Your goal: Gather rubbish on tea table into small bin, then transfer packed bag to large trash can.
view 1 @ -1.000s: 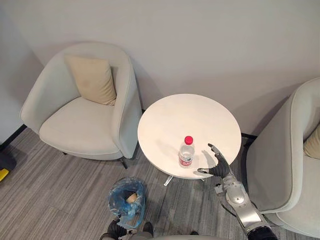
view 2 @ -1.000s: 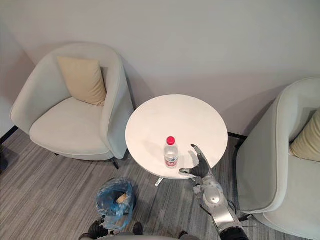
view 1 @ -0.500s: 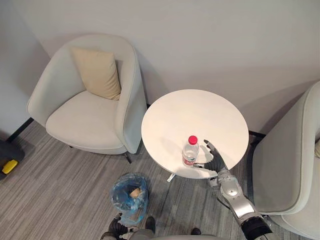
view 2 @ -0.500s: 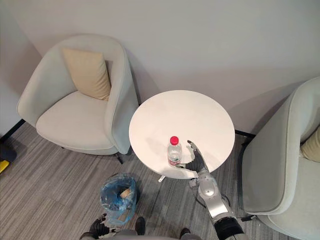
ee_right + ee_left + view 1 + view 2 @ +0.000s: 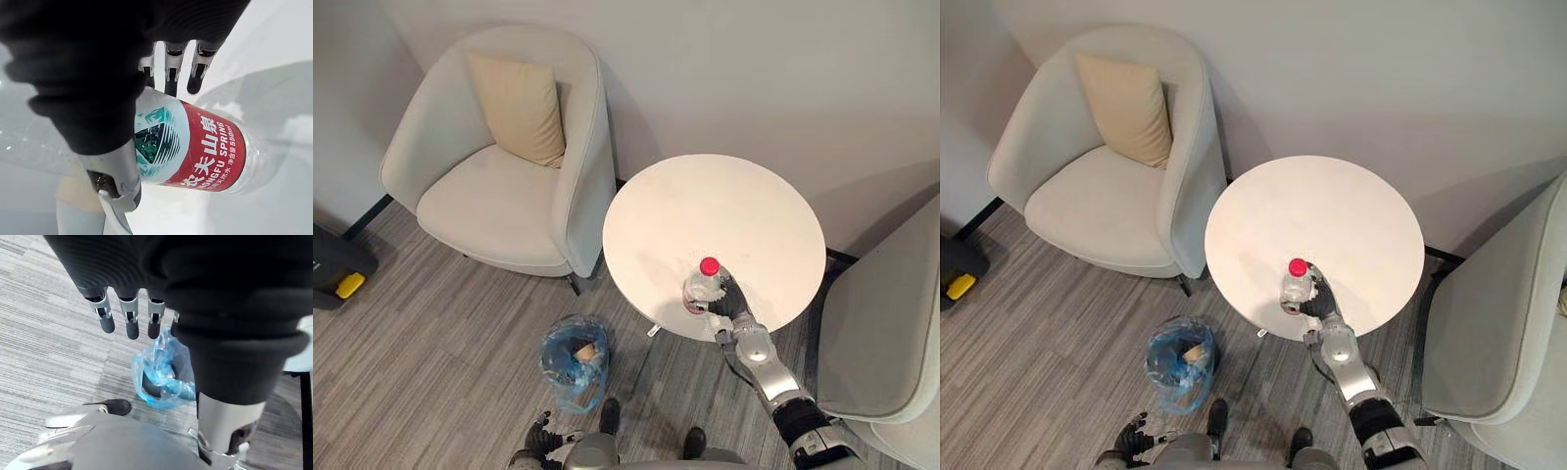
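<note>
- The clear plastic water bottle (image 5: 699,288) with a red cap and a red-and-white label stands upright on the round white counter (image 5: 715,201), near the edge closest to the robot.
- The right hand (image 5: 733,302) reaches over that edge and is starting to close around the bottle: its fingers (image 5: 171,73) are at one side, the thumb sits on the other, and the label lies against the palm.
- The small bin (image 5: 574,356), lined with a crumpled blue plastic bag, sits on the grey striped floor beside the counter's foot, with something tan inside it.
- The left hand (image 5: 131,313) hangs low over the floor, near the bin; its fingers are straight, slightly apart and hold nothing.
- A pale grey armchair (image 5: 499,196) with a beige cushion (image 5: 521,108) stands to the counter's left, and a second pale armchair (image 5: 886,343) stands to its right.
</note>
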`<state>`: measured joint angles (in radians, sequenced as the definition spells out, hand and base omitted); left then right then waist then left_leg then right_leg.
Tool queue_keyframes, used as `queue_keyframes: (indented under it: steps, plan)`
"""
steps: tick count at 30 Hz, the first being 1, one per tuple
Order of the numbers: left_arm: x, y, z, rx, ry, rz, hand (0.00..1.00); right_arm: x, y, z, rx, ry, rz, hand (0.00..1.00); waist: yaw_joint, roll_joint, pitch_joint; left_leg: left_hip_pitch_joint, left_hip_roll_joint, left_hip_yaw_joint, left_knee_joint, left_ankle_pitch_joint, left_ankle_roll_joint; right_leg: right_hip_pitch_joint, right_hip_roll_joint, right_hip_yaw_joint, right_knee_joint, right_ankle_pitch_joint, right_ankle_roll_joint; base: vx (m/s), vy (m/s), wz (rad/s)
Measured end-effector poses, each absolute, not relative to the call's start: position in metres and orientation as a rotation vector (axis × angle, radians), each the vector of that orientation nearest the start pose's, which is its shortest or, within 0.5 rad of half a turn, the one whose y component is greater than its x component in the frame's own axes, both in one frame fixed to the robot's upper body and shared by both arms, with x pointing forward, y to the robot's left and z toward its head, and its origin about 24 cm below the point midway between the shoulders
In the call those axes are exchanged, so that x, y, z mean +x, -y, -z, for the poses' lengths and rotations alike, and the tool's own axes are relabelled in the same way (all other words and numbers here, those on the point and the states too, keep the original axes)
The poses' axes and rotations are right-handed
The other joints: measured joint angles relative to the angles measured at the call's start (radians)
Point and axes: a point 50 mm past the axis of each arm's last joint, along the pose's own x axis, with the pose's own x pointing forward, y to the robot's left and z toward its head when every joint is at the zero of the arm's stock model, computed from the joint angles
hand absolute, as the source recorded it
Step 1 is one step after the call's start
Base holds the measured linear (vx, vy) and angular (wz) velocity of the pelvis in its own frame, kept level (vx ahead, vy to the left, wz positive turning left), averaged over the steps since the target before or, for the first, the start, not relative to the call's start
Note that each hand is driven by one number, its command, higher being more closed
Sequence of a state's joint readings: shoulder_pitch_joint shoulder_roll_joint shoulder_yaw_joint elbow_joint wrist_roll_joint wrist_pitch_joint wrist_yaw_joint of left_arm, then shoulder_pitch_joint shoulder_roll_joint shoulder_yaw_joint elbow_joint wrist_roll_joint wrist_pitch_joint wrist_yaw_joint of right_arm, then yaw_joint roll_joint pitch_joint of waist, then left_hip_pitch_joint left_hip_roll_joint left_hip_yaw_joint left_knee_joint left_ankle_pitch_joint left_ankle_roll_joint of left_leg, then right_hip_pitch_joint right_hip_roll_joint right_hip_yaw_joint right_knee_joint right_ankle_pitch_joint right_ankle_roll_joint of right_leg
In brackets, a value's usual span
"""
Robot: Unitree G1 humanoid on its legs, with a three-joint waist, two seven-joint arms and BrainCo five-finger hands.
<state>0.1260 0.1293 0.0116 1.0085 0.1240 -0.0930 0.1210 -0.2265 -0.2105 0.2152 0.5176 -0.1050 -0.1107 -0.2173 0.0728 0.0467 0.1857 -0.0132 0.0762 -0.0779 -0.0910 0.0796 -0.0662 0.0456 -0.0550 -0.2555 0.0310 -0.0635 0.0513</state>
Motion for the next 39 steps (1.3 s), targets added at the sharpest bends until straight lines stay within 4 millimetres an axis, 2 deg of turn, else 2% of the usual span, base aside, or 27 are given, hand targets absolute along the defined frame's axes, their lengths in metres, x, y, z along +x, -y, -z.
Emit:
queue_keyframes:
  steps: [4, 8, 13, 24, 27, 29, 34, 37, 39]
  plan:
    - [0.092, -0.210, 0.155, 0.275, -1.031, -0.153, 0.00, 0.287, 0.157, 0.007, -0.376, -0.157, -0.004, 1.00, 0.003, 0.000, 0.001, -0.003, -0.001, -0.004, 0.000, 0.000, 0.000, -0.001, 0.000, -0.003, 0.000, -0.001, -0.002, -0.01, -0.001, 0.04]
    - [0.092, -0.212, 0.154, 0.265, -1.026, -0.172, 0.00, 0.285, 0.157, 0.013, -0.364, -0.192, -0.009, 1.00, 0.022, 0.000, 0.002, -0.004, -0.001, -0.005, 0.000, 0.000, 0.000, -0.001, 0.000, -0.003, 0.000, -0.003, -0.003, 0.00, 0.000, 0.00]
    - [0.090, -0.214, 0.154, 0.259, -1.030, -0.186, 0.00, 0.283, 0.155, 0.015, -0.351, -0.202, -0.018, 1.00, 0.023, -0.003, 0.005, -0.003, -0.001, -0.005, 0.001, 0.000, 0.000, 0.001, 0.000, -0.002, 0.002, -0.003, -0.003, 0.00, 0.000, 0.00]
    - [0.088, -0.218, 0.154, 0.243, -1.034, -0.217, 0.00, 0.254, 0.150, -0.025, -0.272, 0.017, -0.080, 1.00, 0.016, -0.005, 0.004, 0.031, 0.005, 0.024, -0.001, -0.001, 0.000, 0.003, -0.001, 0.040, 0.034, -0.012, 0.000, -0.03, -0.001, -0.08]
    - [0.085, -0.217, 0.155, 0.240, -1.041, -0.219, 0.00, 0.242, 0.151, -0.035, -0.253, 0.074, -0.087, 1.00, -0.004, -0.009, 0.002, 0.043, 0.006, 0.041, -0.002, -0.001, 0.000, 0.003, -0.001, 0.057, 0.040, -0.012, 0.000, -0.05, 0.005, -0.15]
    - [0.083, -0.217, 0.155, 0.239, -1.046, -0.220, 0.00, 0.237, 0.153, -0.038, -0.250, 0.089, -0.085, 1.00, -0.005, -0.012, 0.000, 0.051, 0.008, 0.055, -0.002, -0.002, -0.001, 0.003, 0.000, 0.071, 0.043, -0.011, 0.001, -0.04, 0.004, -0.21]
    - [0.080, -0.217, 0.156, 0.238, -1.059, -0.217, 0.00, 0.221, 0.164, -0.032, -0.251, 0.064, -0.061, 1.00, -0.014, -0.023, -0.014, 0.061, 0.011, 0.081, -0.002, -0.004, -0.001, -0.008, 0.000, 0.098, 0.057, -0.012, 0.001, -0.03, 0.003, -0.18]
    - [0.077, -0.215, 0.158, 0.238, -1.070, -0.209, 0.00, 0.215, 0.163, -0.027, -0.267, 0.045, -0.062, 1.00, -0.020, -0.023, -0.018, 0.061, 0.009, 0.112, 0.001, -0.007, 0.001, -0.049, -0.005, 0.133, 0.111, -0.026, 0.009, -0.03, 0.010, -0.30]
    - [0.076, -0.214, 0.159, 0.241, -1.078, -0.199, 0.00, 0.211, 0.161, -0.023, -0.282, 0.033, -0.065, 1.00, -0.035, -0.023, -0.018, 0.065, -0.001, 0.118, 0.008, -0.009, 0.004, -0.071, -0.018, 0.143, 0.166, -0.051, 0.013, -0.02, 0.008, -0.11]
